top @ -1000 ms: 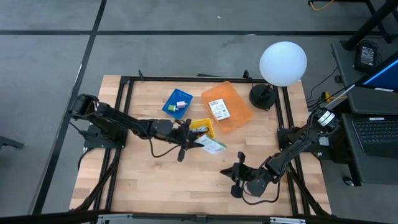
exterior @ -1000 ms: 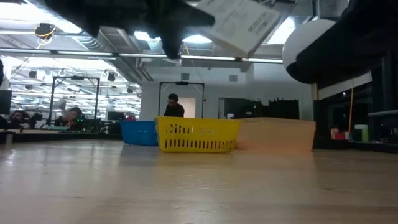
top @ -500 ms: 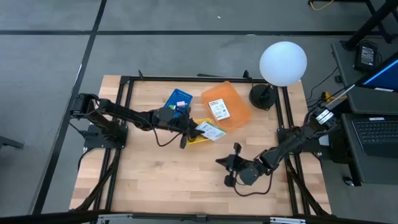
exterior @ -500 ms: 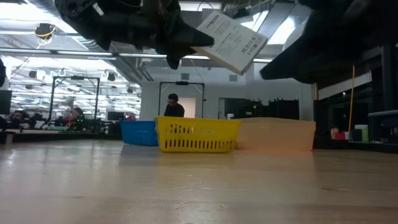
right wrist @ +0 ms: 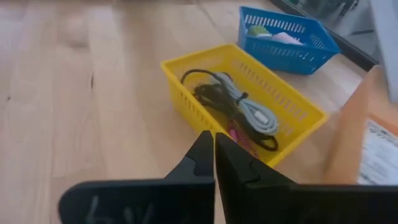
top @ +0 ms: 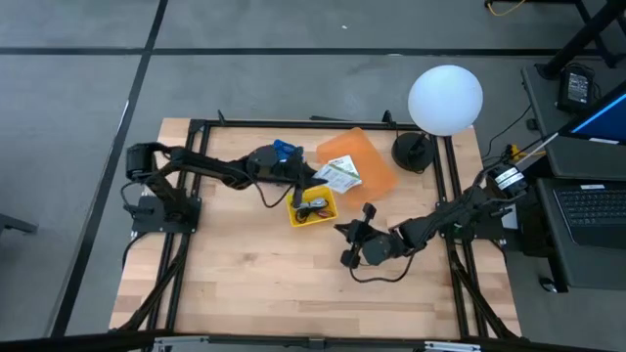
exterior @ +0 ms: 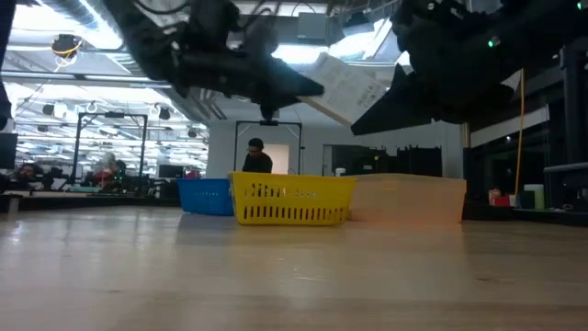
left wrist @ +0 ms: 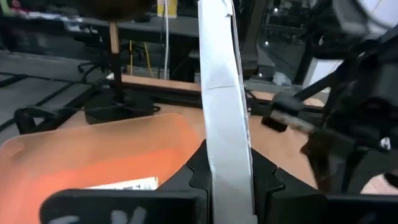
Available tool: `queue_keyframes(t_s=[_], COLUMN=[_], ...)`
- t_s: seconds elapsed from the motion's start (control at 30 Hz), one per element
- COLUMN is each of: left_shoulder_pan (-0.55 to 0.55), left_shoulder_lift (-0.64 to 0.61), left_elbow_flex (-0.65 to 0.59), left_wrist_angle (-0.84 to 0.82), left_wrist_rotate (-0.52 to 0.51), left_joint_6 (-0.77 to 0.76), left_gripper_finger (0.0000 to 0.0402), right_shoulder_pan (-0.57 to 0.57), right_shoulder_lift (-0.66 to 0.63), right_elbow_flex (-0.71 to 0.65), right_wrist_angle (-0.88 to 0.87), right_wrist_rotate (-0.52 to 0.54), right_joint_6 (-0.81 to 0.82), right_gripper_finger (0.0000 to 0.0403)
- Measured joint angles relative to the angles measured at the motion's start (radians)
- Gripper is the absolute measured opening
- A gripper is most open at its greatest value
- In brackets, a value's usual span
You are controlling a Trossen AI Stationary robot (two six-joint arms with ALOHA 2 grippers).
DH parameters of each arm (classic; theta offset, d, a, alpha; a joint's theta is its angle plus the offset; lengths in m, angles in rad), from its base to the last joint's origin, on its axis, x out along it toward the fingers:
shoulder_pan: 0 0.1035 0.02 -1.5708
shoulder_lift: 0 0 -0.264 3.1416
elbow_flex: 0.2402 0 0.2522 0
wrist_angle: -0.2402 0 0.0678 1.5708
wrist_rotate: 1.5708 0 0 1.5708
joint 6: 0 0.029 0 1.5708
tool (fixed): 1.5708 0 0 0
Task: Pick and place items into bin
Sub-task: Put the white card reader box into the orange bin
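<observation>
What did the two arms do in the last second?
The left claw, shut on a white packet, carried it from beside the yellow basket over the orange bin, where another packet already lies. The right claw, shut and empty, swung level from the table's front edge toward the yellow basket. The three containers and their contents stayed put.

A big open lab is seen: ceiling strip lights [exterior: 55,41], desks with seated people [exterior: 110,170], rigs behind.
</observation>
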Motion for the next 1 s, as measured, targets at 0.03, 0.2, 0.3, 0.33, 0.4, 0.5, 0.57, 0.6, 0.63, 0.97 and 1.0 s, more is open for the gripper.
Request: queue_keyframes(t_s=[0.03, 0.2, 0.3, 0.33, 0.4, 0.5, 0.57, 0.6, 0.63, 0.97, 1.0], left_shoulder_pan=[0.007, 0.054, 0.079, 0.086, 0.101, 0.116, 0.125, 0.13, 0.133, 0.172, 0.174], left_shoulder_lift=[0.021, 0.135, 0.194, 0.215, 0.251, 0.306, 0.329, 0.337, 0.346, 0.348, 0.349], left_elbow_flex=[0.017, 0.149, 0.224, 0.252, 0.293, 0.354, 0.381, 0.393, 0.405, 0.425, 0.425], left_wrist_angle=[-0.004, -0.044, -0.108, -0.127, -0.168, -0.216, -0.253, -0.267, -0.275, -0.332, -0.336], left_wrist_rotate=[0.008, 0.063, 0.068, 0.067, 0.064, 0.057, 0.056, 0.055, 0.053, 0.04, 0.04], left_joint_6=[0.0, 0.006, 0.007, 0.009, 0.009, 0.008, 0.004, 0.002, 0.002, -0.02, -0.02], left_gripper_finger=[0.0037, 0.0037, 0.0037, 0.0037, 0.0037, 0.0037, 0.0037, 0.0037, 0.0037, 0.0063, 0.0064], right_shoulder_pan=[-0.001, -0.011, -0.011, -0.011, -0.011, -0.011, -0.019, -0.025, -0.031, -0.08, -0.083], right_shoulder_lift=[-0.012, -0.144, -0.221, -0.238, -0.26, -0.265, -0.266, -0.266, -0.266, -0.266, -0.266], right_elbow_flex=[0.0, 0.0, 0.0, 0.0, 0.0, 0.0, 0.0, 0.0, 0.0, 0.0, 0.0], right_wrist_angle=[-0.013, -0.183, -0.3, -0.322, -0.356, -0.393, -0.397, -0.401, -0.406, -0.411, -0.412], right_wrist_rotate=[-0.001, -0.001, 0.001, 0.002, 0.003, 0.002, 0.003, 0.005, 0.007, 0.01, 0.01], right_joint_6=[-0.001, 0.041, 0.085, 0.092, 0.099, 0.095, 0.077, 0.062, 0.053, -0.014, -0.018], right_gripper_finger=[0.0, 0.0, 0.0, 0.0, 0.0, 0.0, 0.0, 0.0, 0.0, 0.0, 0.0])
